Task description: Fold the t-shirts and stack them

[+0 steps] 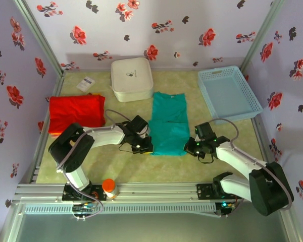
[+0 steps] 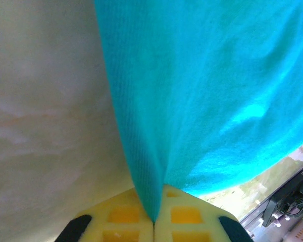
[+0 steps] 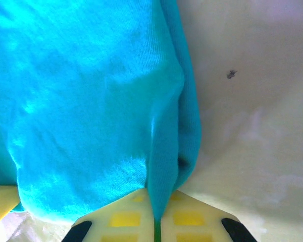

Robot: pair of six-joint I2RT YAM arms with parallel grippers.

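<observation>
Lengthwise, teal t-shirt (image 1: 168, 123) runs near-to-far; left tool (image 1: 144, 146) and right tool (image 1: 191, 147) clamp its near corners.

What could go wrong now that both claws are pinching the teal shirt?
The left gripper and right gripper each pinch just a thin edge of the teal shirt, so it might slip free when lifted. Uneven lifting could leave a crooked fold. The box near its far corner might get bumped.

A bright red cloth t-shirt (image 1: 77, 113) lies left of a teal-green cloth t-shirt (image 1: 169, 123). Behind them sits a white rounded-square box (image 1: 132, 78), a light-blue plastic basket (image 1: 228, 92) rightmost.
</observation>
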